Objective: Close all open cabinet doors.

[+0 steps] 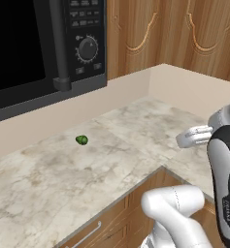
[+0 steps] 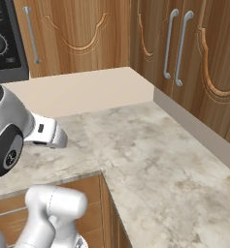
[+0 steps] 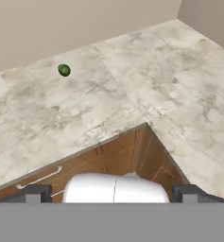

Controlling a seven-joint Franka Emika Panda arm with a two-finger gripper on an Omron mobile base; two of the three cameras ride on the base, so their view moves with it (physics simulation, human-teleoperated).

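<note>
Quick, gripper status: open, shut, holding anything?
Gripper: open, fingertips set wide apart, holding nothing, above the counter corner.

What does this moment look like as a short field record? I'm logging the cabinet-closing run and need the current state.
setting: corner of a marble-look counter under wall cabinets
cabinet doors: those in view look flush and closed
door handles: two silver bars side by side on the right wall
microwave: black, with dial, mounted at left
loose item: small green object on the counter near the back wall
gripper: fingertips spread wide, holding nothing, above the counter's inner corner
</note>
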